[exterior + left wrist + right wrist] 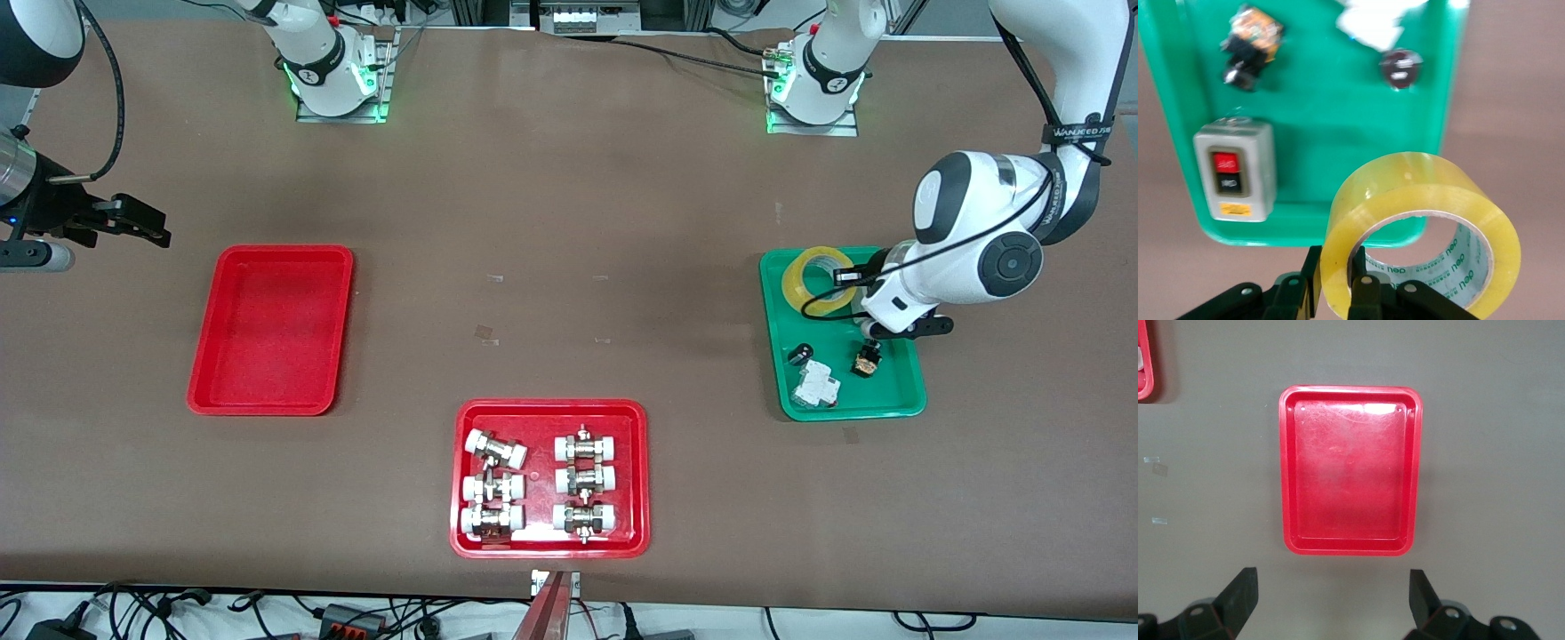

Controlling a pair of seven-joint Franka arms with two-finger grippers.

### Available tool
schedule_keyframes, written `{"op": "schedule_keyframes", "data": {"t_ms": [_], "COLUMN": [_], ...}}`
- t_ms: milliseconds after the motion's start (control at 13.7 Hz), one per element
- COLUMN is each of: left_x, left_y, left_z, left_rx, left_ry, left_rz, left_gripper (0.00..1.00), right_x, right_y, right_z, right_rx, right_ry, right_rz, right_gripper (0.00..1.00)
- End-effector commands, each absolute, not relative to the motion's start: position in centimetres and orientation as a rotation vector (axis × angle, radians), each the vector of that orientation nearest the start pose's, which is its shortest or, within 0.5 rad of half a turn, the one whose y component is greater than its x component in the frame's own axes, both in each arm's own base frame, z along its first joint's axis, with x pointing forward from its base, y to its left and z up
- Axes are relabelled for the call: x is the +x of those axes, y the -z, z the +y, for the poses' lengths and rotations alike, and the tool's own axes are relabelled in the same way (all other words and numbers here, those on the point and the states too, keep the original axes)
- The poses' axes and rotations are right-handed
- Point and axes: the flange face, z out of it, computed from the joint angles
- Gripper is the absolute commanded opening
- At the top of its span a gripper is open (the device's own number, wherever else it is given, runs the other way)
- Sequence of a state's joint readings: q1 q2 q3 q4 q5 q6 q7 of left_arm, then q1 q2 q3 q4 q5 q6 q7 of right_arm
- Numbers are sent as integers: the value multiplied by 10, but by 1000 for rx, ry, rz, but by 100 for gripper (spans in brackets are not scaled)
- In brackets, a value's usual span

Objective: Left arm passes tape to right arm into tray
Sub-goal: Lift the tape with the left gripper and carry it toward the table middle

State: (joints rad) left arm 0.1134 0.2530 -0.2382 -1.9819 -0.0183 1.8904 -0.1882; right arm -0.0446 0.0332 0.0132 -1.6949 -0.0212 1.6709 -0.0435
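The yellow translucent tape point(816, 279) is held over the end of the green tray point(775, 356) farther from the front camera. My left gripper point(851, 276) is shut on the roll's wall, one finger inside the core and one outside. The left wrist view shows the same grip point(1336, 267) on the tape point(1425, 193). My right gripper point(133, 222) is open and empty and waits in the air at the right arm's end of the table, beside the plain red tray point(271, 329). The right wrist view shows the open gripper point(1331, 600) and that empty tray point(1348, 470).
The green tray holds a grey switch box point(1235, 170), a white breaker point(816, 387) and small dark parts point(865, 360). A second red tray point(462, 484) with several pipe fittings lies near the front camera at the table's middle.
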Motion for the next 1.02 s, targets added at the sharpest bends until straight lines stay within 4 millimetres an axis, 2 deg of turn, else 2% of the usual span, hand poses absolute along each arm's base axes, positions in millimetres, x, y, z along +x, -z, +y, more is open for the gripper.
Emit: {"op": "schedule_keyframes", "data": {"t_ms": [0,73,364,510,656,729,802,947], "left_x": [557,560,579,593,591,592,587,588], "left_y": [-336,-344,-356,-365,-387,-399,-413,-432], "left_z": [-133,-162,-273,-313,-349,-356,-376,-410], "left_rx": [-3147,-3161,-3241,-3319,-3375,-3397,-3442,-3579], "left_ry": [-537,-507,-486,-508,-468,-428,-428,-441], "left_rz": [51,108,-34,-129,-68,-30,7,-32], "left_gripper": [6,6,5,5,5,6,6,6], "right_x": [561,560,560,561,562,565,570,580], "right_y": [-563,-564,-566,-566,-561,-556,-545,-523], "right_z": [-17,-18,-22,-22,-19,-17,-5,27], "right_rx": [-3150,-3150,-3165,-3165,-3151,-3148,-3146,-3133], "right_ry": [-85,-90,-77,-74,-85,-95,-114,-151], "right_rz": [-26,-19,-17,-12,-7,-14,-48,-127], "right_gripper": [100,100,100,100,100,100,100,100]}}
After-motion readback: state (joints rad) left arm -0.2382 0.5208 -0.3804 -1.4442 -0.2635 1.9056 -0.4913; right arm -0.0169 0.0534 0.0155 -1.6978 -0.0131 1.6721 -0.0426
